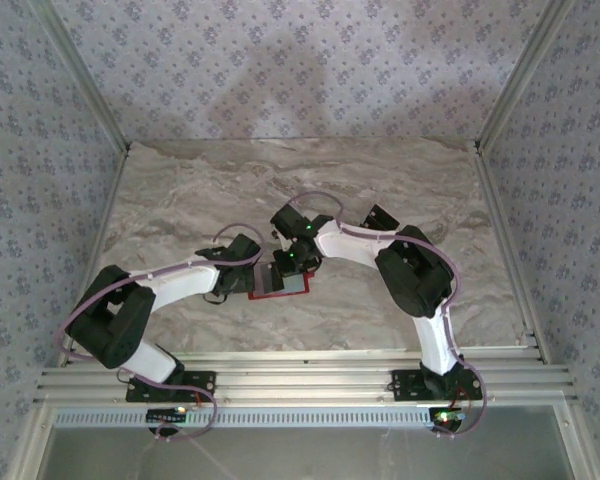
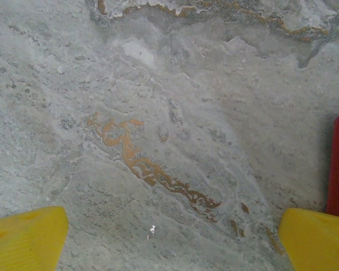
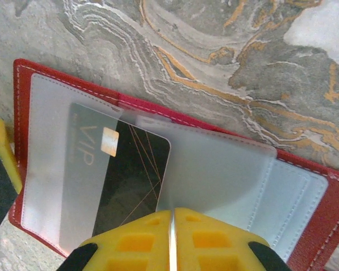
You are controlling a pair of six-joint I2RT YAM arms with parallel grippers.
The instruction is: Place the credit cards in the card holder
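The letters "VIP" are read in pale print on the dark card (image 3: pixel 130 180), beside a small gold chip; thin gold lines are drawn across its black face. No other writing is made out.

The card holder (image 3: pixel 330 220) is seen lying open and flat on the marbled table (image 3: pixel 214 68), between the two arms near the middle of the top view (image 1: pixel 280 283). Its cover is red with white stitching along the edge, and its inside is lined with cloudy, see-through plastic sleeves (image 3: pixel 214 175). The card is partly tucked under one sleeve on the left half, with its lower right part left bare.

The right gripper (image 3: pixel 172 237) is held over the middle of the holder, its yellow fingers pressed together with only a hairline between them; whether a sleeve is pinched cannot be told.

The left gripper (image 2: pixel 172 240) is spread wide over bare table, nothing held, with the holder's red edge just beside its right finger (image 2: pixel 319 240).
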